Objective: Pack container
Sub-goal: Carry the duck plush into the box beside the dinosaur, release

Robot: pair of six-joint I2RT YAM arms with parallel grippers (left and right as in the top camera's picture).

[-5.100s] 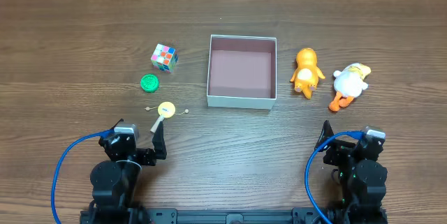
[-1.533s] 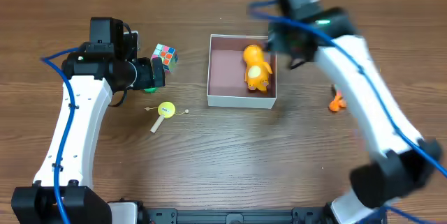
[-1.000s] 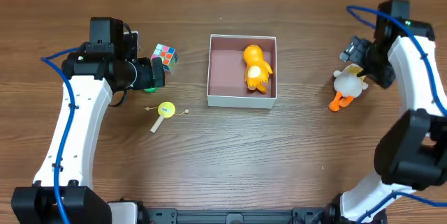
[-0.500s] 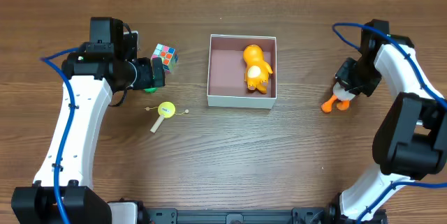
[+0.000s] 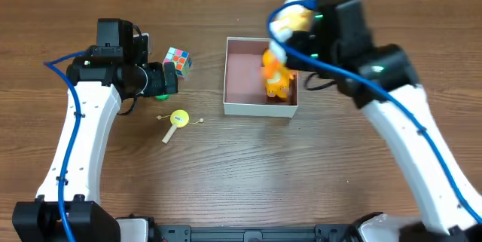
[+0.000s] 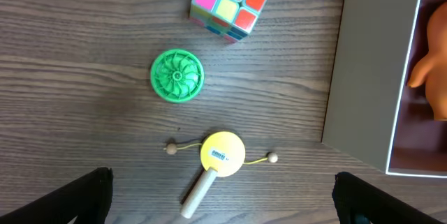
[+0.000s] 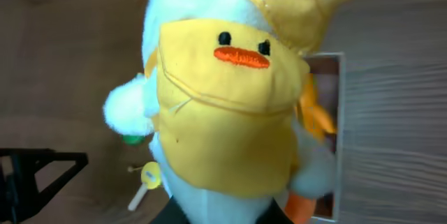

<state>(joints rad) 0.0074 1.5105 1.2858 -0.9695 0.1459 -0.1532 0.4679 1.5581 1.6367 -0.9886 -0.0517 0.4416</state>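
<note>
The container [image 5: 260, 108], a shallow white box with a pinkish-brown inside, stands mid-table with an orange toy [image 5: 277, 75] lying in its right half. My right gripper [image 5: 309, 25] is shut on a white and yellow duck plush [image 5: 290, 17], held in the air over the container's far right corner. In the right wrist view the duck plush [image 7: 223, 98] fills the frame, hiding the fingers and most of the container [image 7: 340, 112]. Left of the container, my left gripper [image 6: 223, 199] hangs open over the table, holding nothing.
A colourful puzzle cube [image 5: 177, 61] lies left of the container. Below it on the wood are a green disc [image 6: 177, 76] and a yellow rattle drum [image 6: 222, 155] with a wooden handle. In the left wrist view the container's wall [image 6: 367, 70] runs down the right side.
My right gripper closed on the duck plush at the table's right side, lifted it and carried it left to above the container. The left arm has not moved.
</note>
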